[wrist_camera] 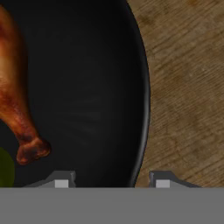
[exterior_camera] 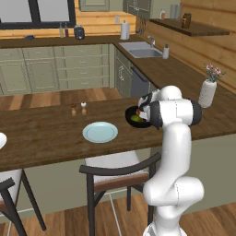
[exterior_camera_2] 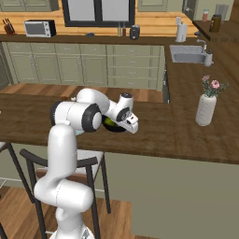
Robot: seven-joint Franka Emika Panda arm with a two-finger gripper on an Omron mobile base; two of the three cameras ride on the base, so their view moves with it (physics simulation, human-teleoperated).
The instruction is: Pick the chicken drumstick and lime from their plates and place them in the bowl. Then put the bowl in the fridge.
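Your jaws [wrist_camera: 112, 181] straddle the glossy black bowl's [wrist_camera: 141, 109] rim, partly open, one tip inside, one over the wooden table [wrist_camera: 188, 87]. The orange-brown chicken drumstick [wrist_camera: 15, 96] and yellow-green lime [wrist_camera: 5, 168] lie inside, left of them.

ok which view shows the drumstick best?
Hand view: the chicken drumstick lies large in the black bowl, bone end toward the camera. The left base view gives a small orange-brown bit beside the lime; in the right base view the arm hides it.
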